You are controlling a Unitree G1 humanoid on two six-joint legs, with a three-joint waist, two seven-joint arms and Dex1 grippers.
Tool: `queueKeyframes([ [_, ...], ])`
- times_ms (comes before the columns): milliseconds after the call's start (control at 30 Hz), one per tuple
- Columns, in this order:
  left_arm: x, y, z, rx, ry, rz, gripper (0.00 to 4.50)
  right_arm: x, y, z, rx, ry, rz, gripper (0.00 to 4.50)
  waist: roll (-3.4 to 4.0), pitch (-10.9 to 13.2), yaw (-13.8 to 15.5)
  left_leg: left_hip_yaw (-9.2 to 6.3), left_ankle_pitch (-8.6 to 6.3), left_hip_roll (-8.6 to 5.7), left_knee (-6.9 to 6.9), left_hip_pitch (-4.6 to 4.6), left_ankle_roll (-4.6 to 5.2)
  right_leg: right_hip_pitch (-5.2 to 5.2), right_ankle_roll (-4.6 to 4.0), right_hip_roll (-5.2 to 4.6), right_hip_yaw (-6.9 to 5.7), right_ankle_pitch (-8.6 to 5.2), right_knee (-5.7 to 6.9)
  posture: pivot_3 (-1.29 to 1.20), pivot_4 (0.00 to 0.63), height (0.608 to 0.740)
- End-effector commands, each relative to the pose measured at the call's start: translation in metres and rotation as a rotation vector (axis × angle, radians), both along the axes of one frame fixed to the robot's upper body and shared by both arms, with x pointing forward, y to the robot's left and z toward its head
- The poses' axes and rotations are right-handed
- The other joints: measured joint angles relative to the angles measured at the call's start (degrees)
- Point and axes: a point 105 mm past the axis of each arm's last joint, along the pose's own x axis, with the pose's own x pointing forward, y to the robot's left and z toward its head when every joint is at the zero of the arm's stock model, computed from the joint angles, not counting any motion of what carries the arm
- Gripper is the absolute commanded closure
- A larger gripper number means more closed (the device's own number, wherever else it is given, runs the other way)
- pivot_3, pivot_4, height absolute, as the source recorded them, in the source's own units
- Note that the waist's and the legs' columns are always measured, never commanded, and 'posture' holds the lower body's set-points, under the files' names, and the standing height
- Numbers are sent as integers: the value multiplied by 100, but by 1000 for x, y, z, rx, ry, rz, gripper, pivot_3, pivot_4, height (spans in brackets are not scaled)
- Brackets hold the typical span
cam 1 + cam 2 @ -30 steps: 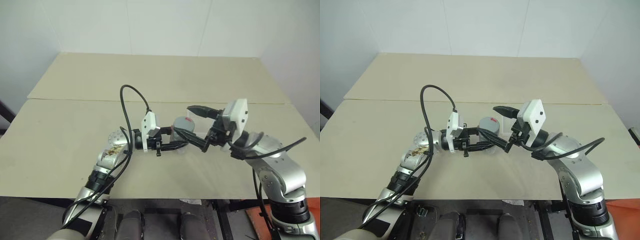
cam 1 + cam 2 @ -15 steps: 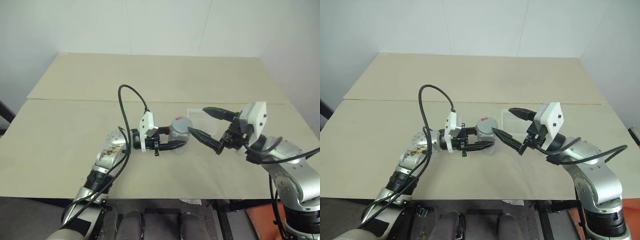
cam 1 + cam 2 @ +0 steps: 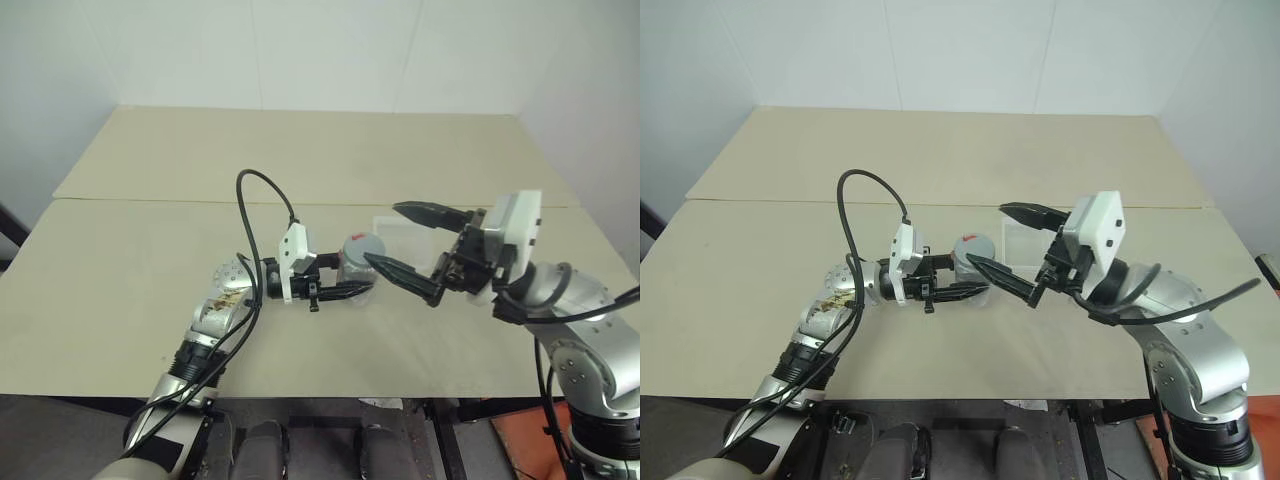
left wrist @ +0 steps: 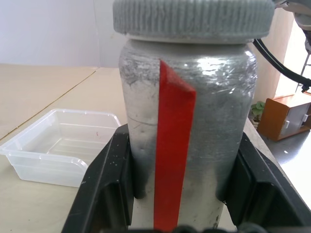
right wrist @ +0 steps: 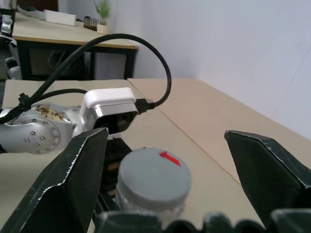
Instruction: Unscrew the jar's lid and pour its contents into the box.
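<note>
Near the middle of the beige worktop (image 3: 150, 240), the left hand (image 3: 350, 288) is clamped on the jar (image 3: 356, 263), holding it upright with a black finger on each side. No brand, label or writing can be read on anything; the only markings are the red stripe down the jar's side and the small red mark on the lid (image 5: 154, 176), which sits on the jar's mouth. The left wrist view shows the stripe, the lid's ribbed rim and the jar's cloudy silvery wall; it is too cloudy to see inside. The right wrist view looks down on the lid's flat top. The right hand (image 3: 412, 246) is spread wide and empty, on the jar's right, fingertips close to the lid but apart from it. The box (image 4: 60, 144), clear plastic, lies on the worktop just beyond the jar, toward the right edge.
</note>
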Motion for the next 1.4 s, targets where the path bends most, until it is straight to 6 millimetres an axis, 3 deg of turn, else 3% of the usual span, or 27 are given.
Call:
queueKeyframes([
  [33, -3, -5, 12, -22, -43, -32, 2439, 10, 12, -4, -68, -47, -31, 46, 0, 0, -12, 1, 0, 0, 1, 0, 0, 0, 0, 0, 1, 0, 1, 0, 150, 740],
  [467, -5, -3, 11, -22, -46, -32, 2439, 20, 2, -4, -50, -29, -55, 46, 0, 0, 14, 0, 0, 0, 1, -2, 0, -1, 0, 0, -1, 0, 1, 0, 150, 740],
  [1400, -4, -3, 9, -16, -47, -44, 2439, 5, -38, -21, -90, 37, -135, 46, 0, 0, 19, 0, 0, 0, 1, 0, 0, 1, 0, 0, -1, 0, 1, 0, 150, 740],
])
